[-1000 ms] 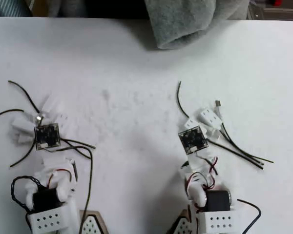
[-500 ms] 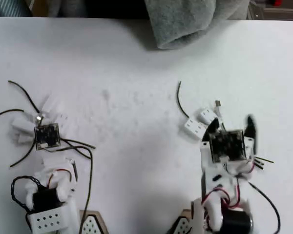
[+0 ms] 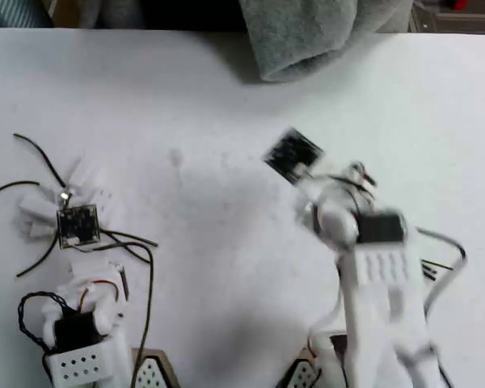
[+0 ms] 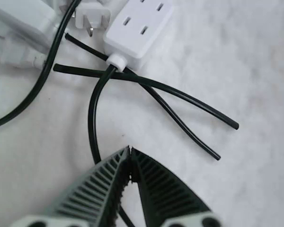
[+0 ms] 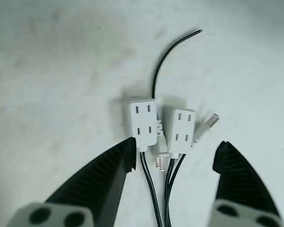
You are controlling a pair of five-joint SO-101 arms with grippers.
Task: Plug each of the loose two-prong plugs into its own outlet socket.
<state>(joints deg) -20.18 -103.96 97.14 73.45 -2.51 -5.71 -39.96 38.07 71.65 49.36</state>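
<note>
Two outlet sockets (image 5: pixel 144 124) side by side
Right claw (image 5: pixel 176 153) part open over them, empty; left claw (image 4: pixel 130 156) closed, empty

In the high view the blurred right arm (image 3: pixel 372 250) covers the 2 outlet sockets (image 5: pixel 144 124).

A white outlet socket (image 5: pixel 143 124) and a second outlet socket (image 5: pixel 181 127) are laid side by side, nearly touching, slots facing up. The metal prongs of a plug (image 5: pixel 161 163) are seen between them. Elsewhere, a third outlet socket (image 4: pixel 139 26) is laid slots up, its black cord (image 4: pixel 90 113) crossed by loose cord ends (image 4: pixel 194 101). A white two-prong plug (image 4: pixel 92 19) is left unplugged just beside it.
</note>
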